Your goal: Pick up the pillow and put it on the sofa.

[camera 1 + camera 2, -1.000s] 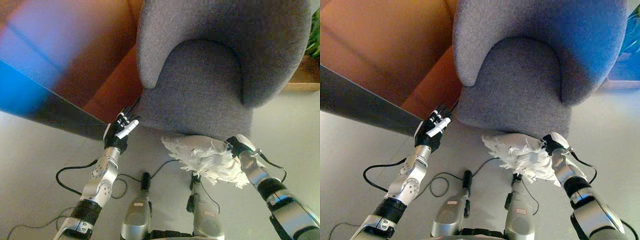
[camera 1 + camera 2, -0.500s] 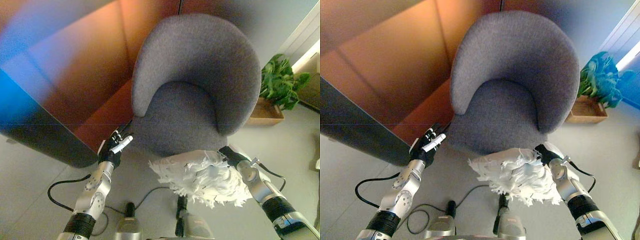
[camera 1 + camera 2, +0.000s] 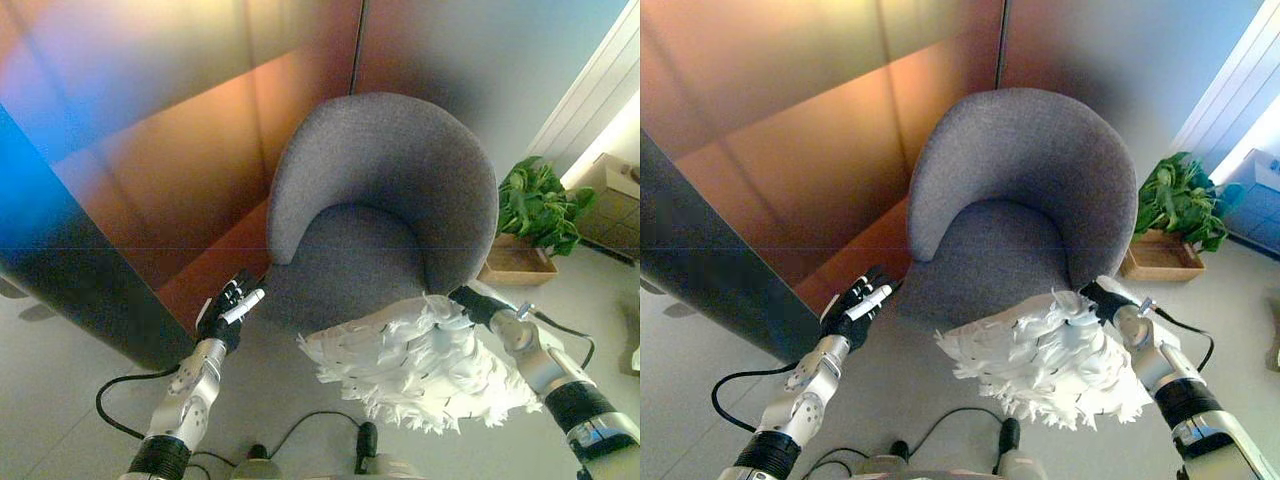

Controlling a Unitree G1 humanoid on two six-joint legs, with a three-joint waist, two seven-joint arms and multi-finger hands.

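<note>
A white feathery pillow (image 3: 415,365) hangs in the air in front of a grey round-backed sofa chair (image 3: 385,215), level with the seat's front edge. My right hand (image 3: 478,303) is shut on the pillow's right upper edge and holds it up; it also shows in the right eye view (image 3: 1105,300). My left hand (image 3: 230,305) is open and empty at the chair's front left corner, apart from the pillow. The pillow (image 3: 1045,360) covers part of the seat's front.
A wooden wall panel (image 3: 170,170) stands behind and left of the chair. A potted green plant (image 3: 535,215) in a wooden box sits on the floor to the right. Grey floor lies in front.
The camera has tilted up, showing more of the chair and wall. My right hand has lifted the pillow higher, to the level of the seat's front edge. The left hand stays by the chair's corner.
</note>
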